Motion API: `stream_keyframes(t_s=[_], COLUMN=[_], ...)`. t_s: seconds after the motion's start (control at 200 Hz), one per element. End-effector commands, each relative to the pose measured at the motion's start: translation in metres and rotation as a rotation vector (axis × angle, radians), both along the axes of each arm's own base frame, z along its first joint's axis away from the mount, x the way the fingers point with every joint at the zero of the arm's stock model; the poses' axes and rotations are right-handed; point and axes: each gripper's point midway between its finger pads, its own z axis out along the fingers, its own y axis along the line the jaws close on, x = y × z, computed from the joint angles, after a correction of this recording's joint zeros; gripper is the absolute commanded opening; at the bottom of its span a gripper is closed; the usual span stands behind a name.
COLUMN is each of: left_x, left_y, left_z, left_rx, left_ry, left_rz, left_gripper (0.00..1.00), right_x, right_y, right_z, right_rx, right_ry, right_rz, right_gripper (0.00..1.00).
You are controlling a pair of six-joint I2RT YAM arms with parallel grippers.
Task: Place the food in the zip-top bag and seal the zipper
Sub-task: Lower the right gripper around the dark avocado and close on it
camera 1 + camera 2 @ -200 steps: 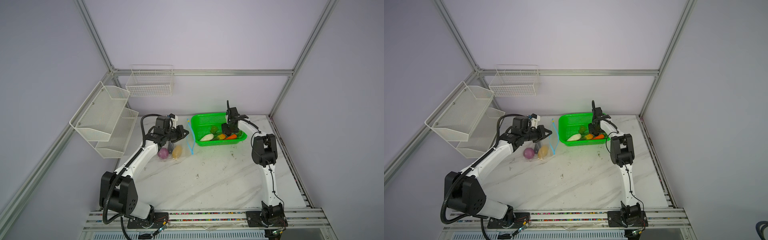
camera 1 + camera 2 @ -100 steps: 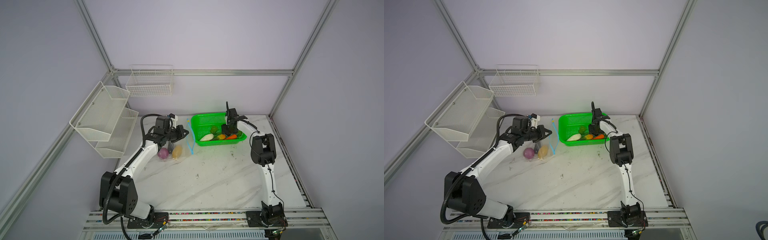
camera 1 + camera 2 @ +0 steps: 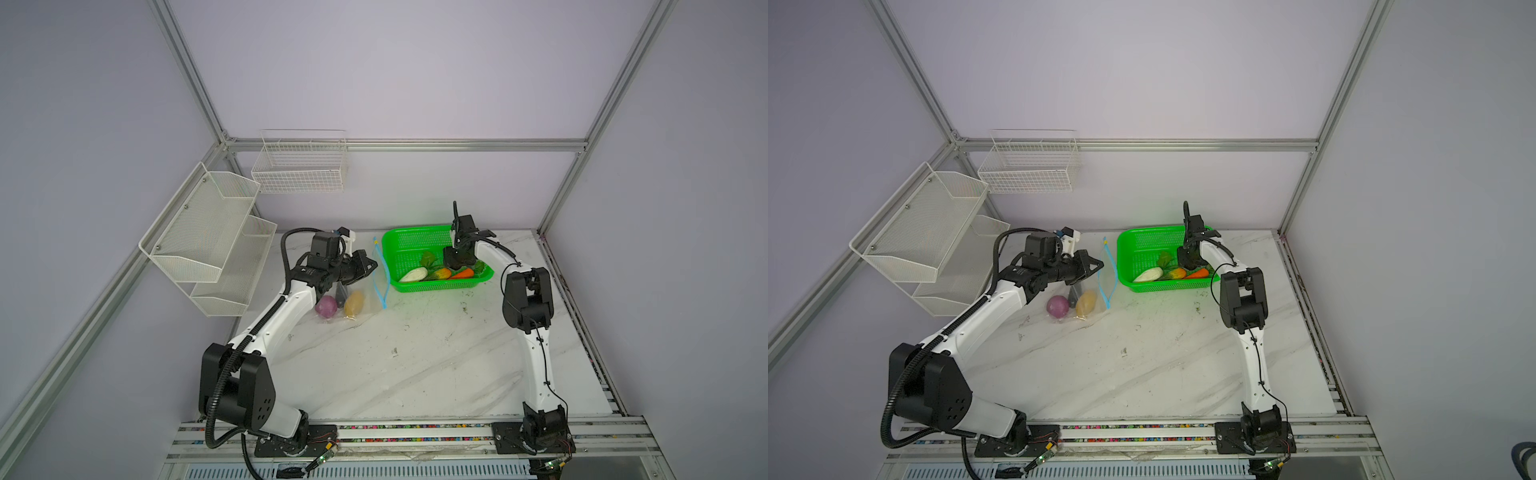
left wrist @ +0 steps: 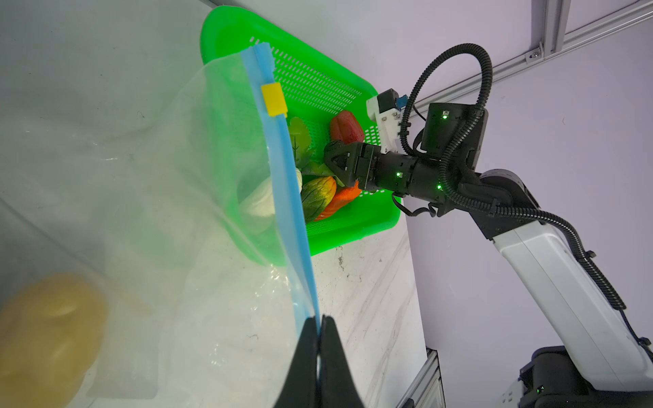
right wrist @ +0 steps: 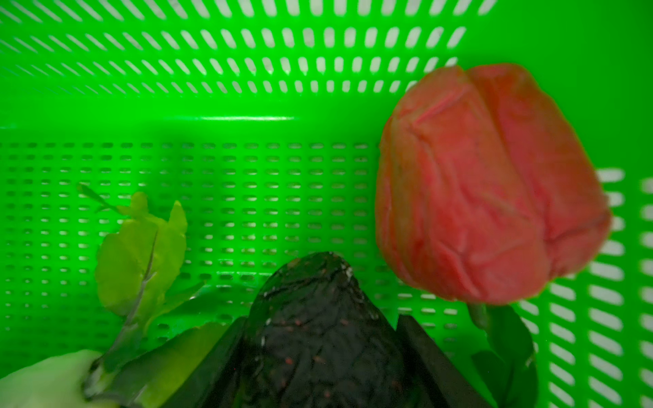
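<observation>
Clearly one zip-top bag (image 3: 370, 291) lies on the marble table (image 3: 415, 353), just left of the green basket (image 3: 415, 243). Its single blue zipper (image 4: 282, 169) carries one yellow slider (image 4: 274, 99). The left gripper (image 4: 319, 323) has its jaws pressed together on the zipper's edge. Inside the bag sit two plain pieces, a purple onion (image 3: 326, 306) and a potato (image 3: 354, 302); a third dark shape (image 3: 340, 293) between them is hard to name. In the basket the right gripper (image 3: 456, 262) pinches a dark veined piece (image 5: 318, 318) between its jaws. Around it lie one white oblong (image 3: 413, 274), one corn (image 3: 441, 273), one carrot (image 3: 463, 273), one red pepper (image 5: 487, 190), and greens (image 3: 428, 258) whose leaves I can't count. The pepper is hidden behind the right gripper in both top views.
</observation>
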Motion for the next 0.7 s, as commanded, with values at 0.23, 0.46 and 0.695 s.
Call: stream_keyframes(t_s=[0.23,0.46,0.695], left_x=[0.007,0.008,0.006], left_y=[-0.002,-0.001,0.000], left_z=[0.044,0.044,0.042], left_rx=[-0.010,-0.006,-0.009], left_ry=[-0.119,-0.119,-0.114], left_rz=[-0.008,-0.001,0.005], left_gripper=[0.00,0.00,0.00], right_x=[-0.010,-0.025,-0.013], right_y=[0.010,0.025,0.018], right_z=[0.080,0.104,0.111], right_rx=[0.140,0.280,0.262], right_ry=[-0.149,-0.225,-0.270], right_rz=[0.006,0.012,-0.036], right_gripper=[0.53,0.51,0.53])
